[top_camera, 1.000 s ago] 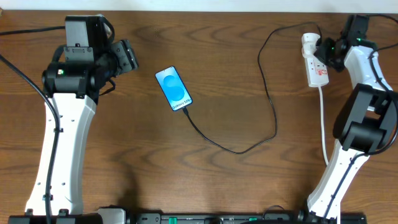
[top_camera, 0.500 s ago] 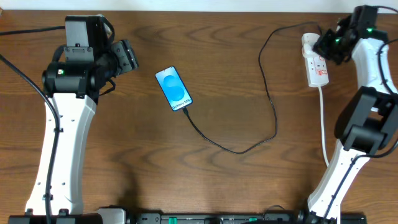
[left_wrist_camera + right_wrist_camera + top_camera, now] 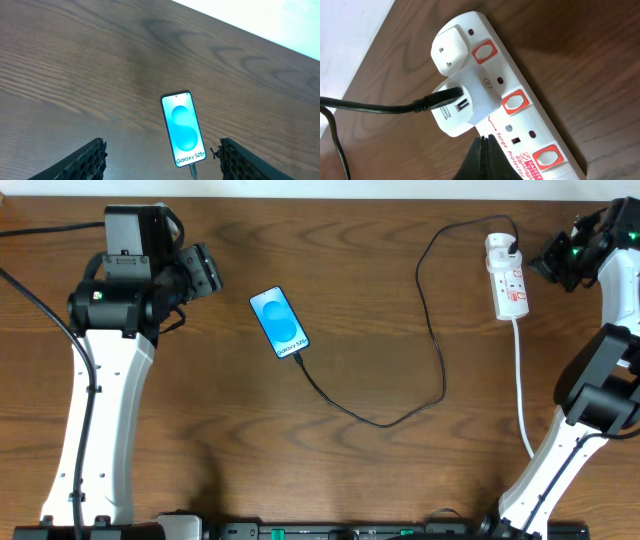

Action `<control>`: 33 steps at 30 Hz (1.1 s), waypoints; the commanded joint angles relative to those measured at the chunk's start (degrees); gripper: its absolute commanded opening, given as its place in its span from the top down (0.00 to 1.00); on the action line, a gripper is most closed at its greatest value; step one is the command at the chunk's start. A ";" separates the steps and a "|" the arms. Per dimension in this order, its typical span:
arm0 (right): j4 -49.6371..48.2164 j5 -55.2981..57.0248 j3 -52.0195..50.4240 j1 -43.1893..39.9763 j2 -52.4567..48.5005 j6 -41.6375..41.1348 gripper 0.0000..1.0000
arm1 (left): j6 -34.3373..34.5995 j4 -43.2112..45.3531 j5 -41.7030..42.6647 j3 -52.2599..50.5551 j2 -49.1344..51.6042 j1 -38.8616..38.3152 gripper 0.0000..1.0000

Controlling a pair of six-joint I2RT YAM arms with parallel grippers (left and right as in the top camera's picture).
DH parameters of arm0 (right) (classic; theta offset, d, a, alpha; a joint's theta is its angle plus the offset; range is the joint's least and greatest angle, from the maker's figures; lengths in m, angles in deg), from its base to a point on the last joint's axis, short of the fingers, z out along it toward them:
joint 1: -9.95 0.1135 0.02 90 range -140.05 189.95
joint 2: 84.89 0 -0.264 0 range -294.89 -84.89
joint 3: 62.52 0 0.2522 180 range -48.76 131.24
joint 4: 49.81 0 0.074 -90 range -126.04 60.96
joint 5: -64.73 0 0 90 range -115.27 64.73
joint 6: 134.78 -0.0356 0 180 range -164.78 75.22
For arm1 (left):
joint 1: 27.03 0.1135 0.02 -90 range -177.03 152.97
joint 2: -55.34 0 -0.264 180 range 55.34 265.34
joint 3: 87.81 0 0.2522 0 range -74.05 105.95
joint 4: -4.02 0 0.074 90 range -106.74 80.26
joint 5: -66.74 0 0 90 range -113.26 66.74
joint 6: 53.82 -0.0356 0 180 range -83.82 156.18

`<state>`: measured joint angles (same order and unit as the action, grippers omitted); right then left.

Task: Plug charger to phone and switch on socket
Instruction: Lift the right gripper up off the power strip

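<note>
At far right, the socket (image 3: 507, 278) holds a white adapter (image 3: 460, 102) feeding the charger (image 3: 440, 370), which runs left to the phone (image 3: 279, 323). The right gripper (image 3: 560, 262), pinched together, hovers beside the socket, perhaps touching; the left gripper (image 3: 203, 272) gapes near the phone.

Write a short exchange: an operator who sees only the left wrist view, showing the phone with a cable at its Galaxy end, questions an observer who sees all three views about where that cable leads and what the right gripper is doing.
Operator: I see the charger meeting the phone. Where does its other end go?
Observer: It loops across the table and plugs into a white adapter seated in the socket.
Operator: Is the right gripper holding anything?
Observer: No. The right gripper is shut and empty, its tips pointing at the socket near the red switches.
</note>
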<state>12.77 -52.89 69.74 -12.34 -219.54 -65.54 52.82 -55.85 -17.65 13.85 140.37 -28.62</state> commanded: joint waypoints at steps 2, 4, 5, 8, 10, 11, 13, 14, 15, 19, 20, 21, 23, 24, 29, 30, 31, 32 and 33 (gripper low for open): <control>0.44 -1.51 0.98 0.04 -0.46 1.38 0.99 | -0.55 -0.11 -0.76 0.17 0.50 0.28 0.27; 0.44 -1.57 0.98 0.04 -0.42 1.55 0.99 | -0.55 -0.11 -0.76 0.17 0.50 0.28 0.27; 0.46 -1.55 0.98 0.02 -0.35 1.55 0.99 | -0.55 -0.11 -0.76 0.17 0.50 0.28 0.27; 0.72 -1.53 0.98 0.02 -0.35 1.70 0.99 | -0.55 -0.11 -0.76 0.17 0.50 0.28 0.27; 0.83 -1.53 0.98 0.02 -0.35 1.75 0.99 | -0.55 -0.11 -0.76 0.17 0.50 0.28 0.27; 0.90 -1.51 0.98 0.02 -0.35 1.77 0.99 | -0.55 -0.11 -0.76 0.17 0.50 0.28 0.27; 0.94 -1.55 0.98 0.04 -0.35 2.01 0.99 | -0.55 -0.11 -0.76 0.17 0.50 0.28 0.27; 0.96 -1.55 0.98 0.04 -0.35 1.99 0.99 | -0.55 -0.11 -0.76 0.17 0.50 0.28 0.27; 1.03 -1.60 0.98 0.04 -0.35 1.99 0.99 | -0.55 -0.11 -0.76 0.17 0.50 0.28 0.27; 1.16 -1.73 0.98 0.04 -0.35 2.34 0.99 | -0.55 -0.11 -0.76 0.17 0.50 0.28 0.27; 1.18 -1.75 0.98 0.04 -0.35 2.38 0.99 | -0.55 -0.11 -0.76 0.17 0.52 0.28 0.27; 1.18 -1.75 0.98 0.04 -0.35 2.40 0.99 | -0.55 -0.11 -0.76 0.17 0.52 0.28 0.27; 1.18 -1.92 0.98 0.04 -0.35 2.47 0.99 | -0.55 -0.11 -0.76 0.17 0.52 0.28 0.27; 1.18 -1.92 0.98 0.04 -0.35 2.47 0.99 | -0.55 -0.11 -0.76 0.17 0.52 0.28 0.27; 1.20 -1.95 0.98 0.04 -0.35 2.62 0.99 | -0.55 -0.11 -0.76 0.17 0.52 0.28 0.27; 1.20 -1.95 0.98 0.07 -0.35 2.62 0.99 | -0.55 -0.13 -0.76 0.17 0.52 0.28 0.27; 1.20 -1.95 0.98 0.09 -0.35 2.62 0.99 | -0.55 -0.13 -0.76 0.17 0.52 0.28 0.27; 1.20 -1.95 0.98 0.11 -0.35 2.62 0.99 | -0.55 -0.13 -0.76 0.17 0.52 0.28 0.27; 1.20 -1.95 0.98 0.13 -0.35 2.62 0.99 | -0.55 -0.13 -0.76 0.17 0.52 0.28 0.27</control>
<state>13.84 -54.00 69.74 -12.29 -219.54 -63.79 52.82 -55.85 -17.65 13.85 140.40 -28.62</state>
